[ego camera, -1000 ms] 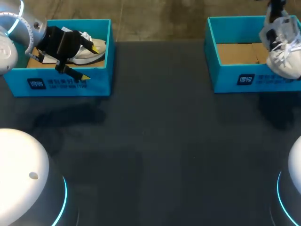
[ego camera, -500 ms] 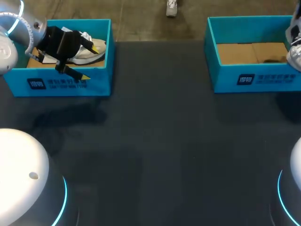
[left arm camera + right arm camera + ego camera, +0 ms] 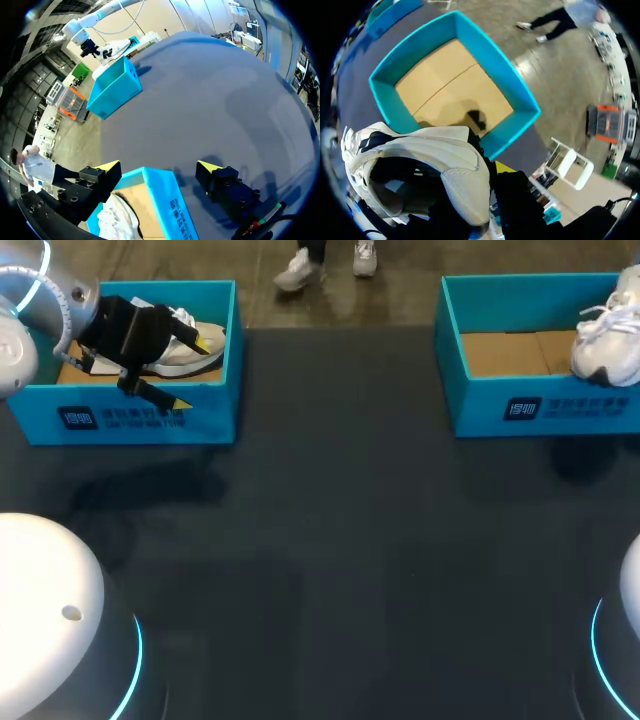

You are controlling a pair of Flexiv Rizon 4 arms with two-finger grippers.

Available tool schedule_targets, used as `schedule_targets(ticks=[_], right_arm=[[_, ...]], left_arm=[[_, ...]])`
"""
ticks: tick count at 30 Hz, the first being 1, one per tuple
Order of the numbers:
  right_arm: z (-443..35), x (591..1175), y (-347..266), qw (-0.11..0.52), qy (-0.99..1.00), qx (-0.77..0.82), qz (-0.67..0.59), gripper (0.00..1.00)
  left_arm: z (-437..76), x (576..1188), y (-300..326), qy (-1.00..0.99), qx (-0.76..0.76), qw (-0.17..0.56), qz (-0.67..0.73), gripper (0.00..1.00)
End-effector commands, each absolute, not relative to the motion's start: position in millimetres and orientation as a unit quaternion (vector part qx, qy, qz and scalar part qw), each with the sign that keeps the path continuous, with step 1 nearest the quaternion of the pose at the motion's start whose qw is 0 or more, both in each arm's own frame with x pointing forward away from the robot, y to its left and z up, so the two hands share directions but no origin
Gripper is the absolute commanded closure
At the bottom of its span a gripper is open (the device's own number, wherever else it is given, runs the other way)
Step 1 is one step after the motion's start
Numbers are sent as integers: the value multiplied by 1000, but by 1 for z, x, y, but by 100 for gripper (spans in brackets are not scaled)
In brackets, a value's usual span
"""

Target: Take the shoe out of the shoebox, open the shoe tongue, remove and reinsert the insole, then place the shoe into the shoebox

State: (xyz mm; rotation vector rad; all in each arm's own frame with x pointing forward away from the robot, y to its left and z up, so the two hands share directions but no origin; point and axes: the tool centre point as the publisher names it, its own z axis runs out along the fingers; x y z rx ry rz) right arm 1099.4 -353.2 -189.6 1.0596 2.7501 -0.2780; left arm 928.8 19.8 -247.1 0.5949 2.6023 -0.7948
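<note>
A white shoe hangs over the right end of the right blue shoebox, which shows only its bare cardboard floor. In the right wrist view my right gripper is shut on the side wall of this shoe, with one yellow tip outside and the other finger hidden inside. My left gripper is open and hovers over the front wall of the left shoebox. Both its fingers are above the box, higher than a second white shoe. That shoe lies in the box, below the gripper.
The dark table stretches between the two boxes and forward to my arm bases. The left box's front wall stands below my left fingers. In the left wrist view the right shoebox is far across the table.
The shoe in my right gripper swung out past the view's right edge, then came back turned, over the right box's end. The left arm has not moved.
</note>
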Motion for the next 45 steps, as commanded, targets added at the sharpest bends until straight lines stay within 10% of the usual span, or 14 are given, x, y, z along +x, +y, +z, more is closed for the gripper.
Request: schedule_targets(ticks=[1,45], right_arm=[[-180,1096,-358,79,866,485,-94,100],[-204,1054,-341,110,694,705,-95,100]], left_arm=[[-247,928,19,920,210,177,-279,0],[-247,928,19,920,210,177,-279,0]])
